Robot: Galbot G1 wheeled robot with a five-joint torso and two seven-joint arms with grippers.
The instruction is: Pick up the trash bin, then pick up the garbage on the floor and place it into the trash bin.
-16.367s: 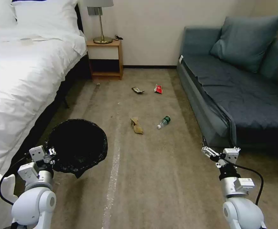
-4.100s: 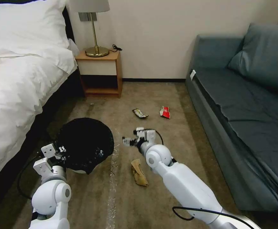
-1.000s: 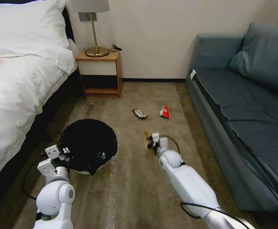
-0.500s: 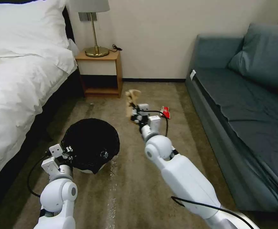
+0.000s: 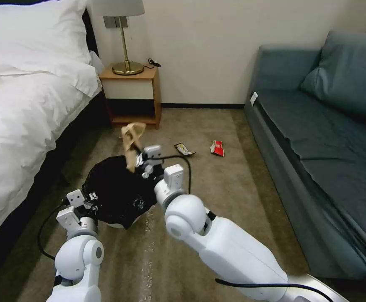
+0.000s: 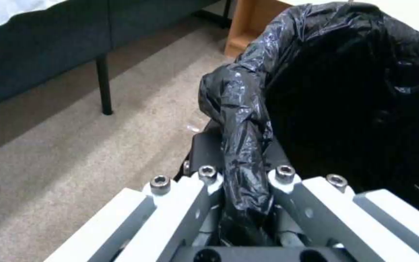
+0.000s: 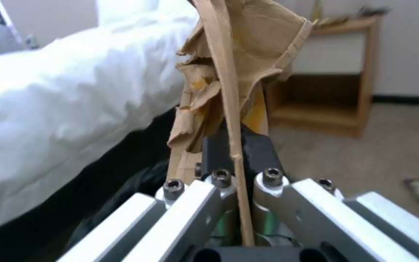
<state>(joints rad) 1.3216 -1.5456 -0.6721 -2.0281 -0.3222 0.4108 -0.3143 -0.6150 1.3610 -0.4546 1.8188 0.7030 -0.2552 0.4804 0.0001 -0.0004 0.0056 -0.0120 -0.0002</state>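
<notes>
- Right claw (image 5: 139, 160) pinches crumpled brown paper bag (image 5: 131, 140), upright above the bin (image 5: 118, 191).
- Left claw (image 6: 241, 182) clamps the bin's crinkly black liner rim (image 6: 241, 109).
- Two wrappers (image 5: 184, 149) lie on carpet (image 5: 233, 188).

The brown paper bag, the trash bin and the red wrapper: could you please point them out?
brown paper bag (image 5: 130, 140), head view, crumpled upper part.
trash bin (image 5: 115, 188), head view, black liner.
red wrapper (image 5: 218, 148), head view, its middle.
</notes>
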